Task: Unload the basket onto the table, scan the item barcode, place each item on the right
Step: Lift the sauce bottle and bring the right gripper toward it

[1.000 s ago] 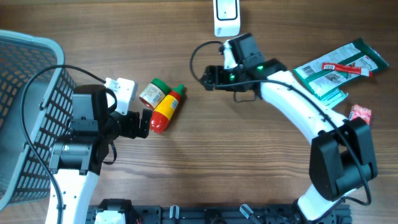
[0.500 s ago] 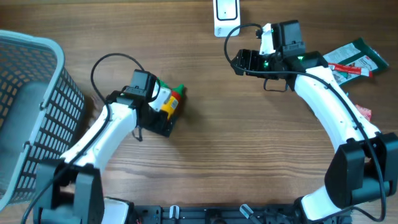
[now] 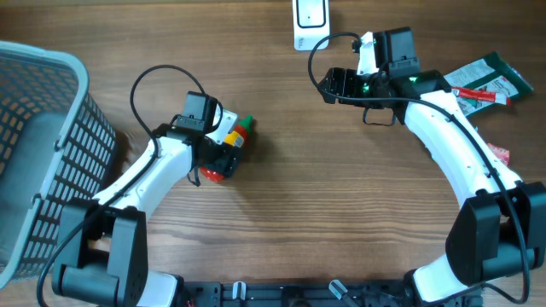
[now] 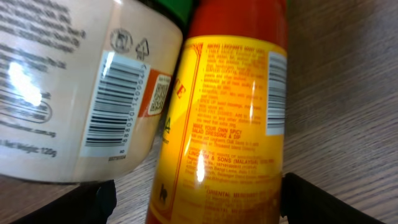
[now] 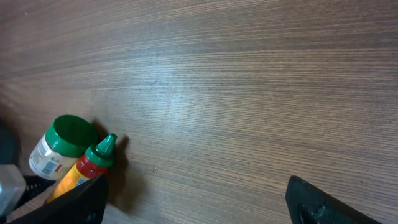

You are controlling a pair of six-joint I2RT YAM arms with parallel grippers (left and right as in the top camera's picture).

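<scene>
Two items lie touching on the table: the sauce bottle (image 4: 230, 106) sits against the green-lidded jar (image 4: 68, 93), its long axis running between my left gripper's (image 4: 214, 199) spread fingers. My right gripper (image 5: 205, 202), also apart and empty, hangs well away from the jar, so left is nearer.

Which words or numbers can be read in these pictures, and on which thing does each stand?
"Net Weight: 120g": on the green-lidded jar, white label.
"SALAD DRESSING & DIP": on the sauce bottle, yellow label.
"& SONS (MALAYSIA)": same yellow label, lower down.
All remaining print: too small or blurred to read.
</scene>
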